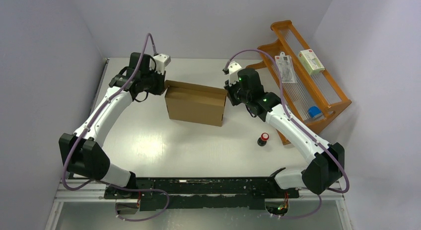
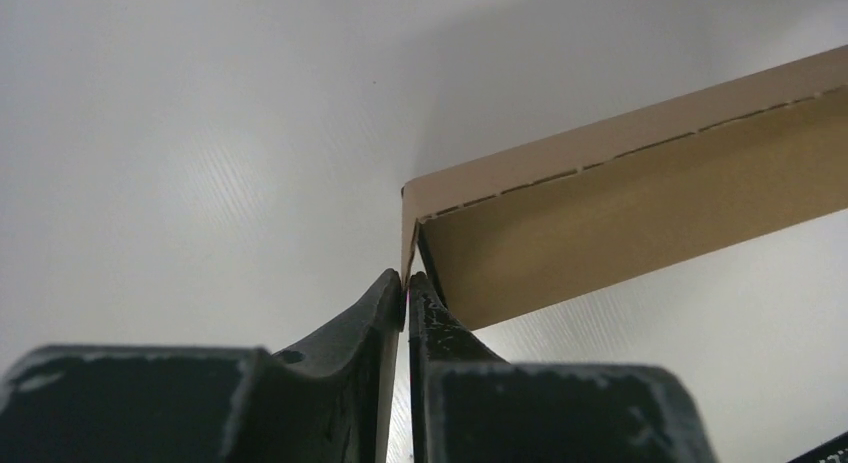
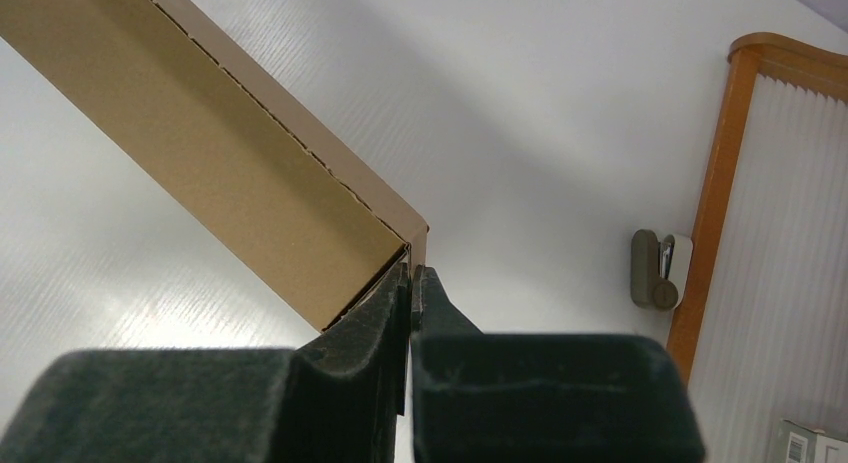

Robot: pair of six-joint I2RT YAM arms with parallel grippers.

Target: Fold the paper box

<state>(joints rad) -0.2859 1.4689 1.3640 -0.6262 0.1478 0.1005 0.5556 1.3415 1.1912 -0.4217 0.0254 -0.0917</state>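
The box (image 1: 195,106) is hanging above mid-table (image 1: 149,140), its long axis running arm to arm; the left gripper (image 2: 405,286) is clenching its left end wall; the right gripper (image 3: 412,281) is clenching the right one; neither is nearer.

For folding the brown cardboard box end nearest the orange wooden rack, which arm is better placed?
Right: the right tool pinches that end of the brown cardboard box; the left tool holds the other.

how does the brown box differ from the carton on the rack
The box is plain brown and far larger; the carton is white and green. The box hangs above the table, pinched at both ends by the left gripper and right gripper; the carton sits on the rack, untouched. Both are rectangular.
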